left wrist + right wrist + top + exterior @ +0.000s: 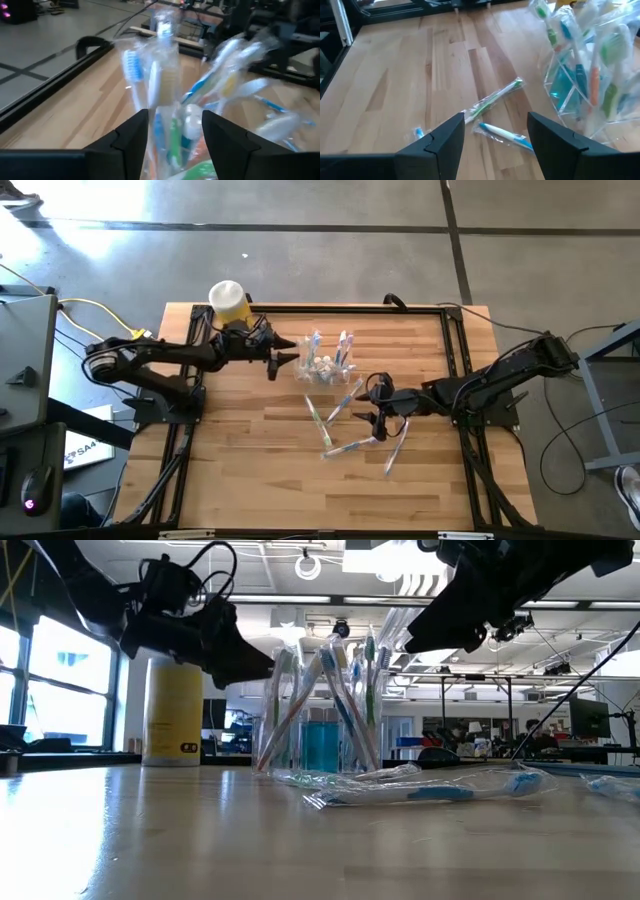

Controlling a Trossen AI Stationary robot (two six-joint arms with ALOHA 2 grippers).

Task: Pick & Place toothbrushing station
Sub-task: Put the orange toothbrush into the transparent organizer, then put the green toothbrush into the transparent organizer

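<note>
The clear holder cup stands upright on the wooden table at far centre, filled with several wrapped pastel toothbrushes. My left gripper is open and nearly level, right at the cup's left side. Its two fingers frame the brush tops in the left wrist view. Several wrapped toothbrushes lie flat on the table near the cup. My right gripper hangs open above them, to the right of the cup, with a green one and a blue one lying ahead of it.
A yellow cylinder with a white cap stands at the table's far left corner, behind my left arm. A black frame runs round the table. More loose brushes lie toward the near right.
</note>
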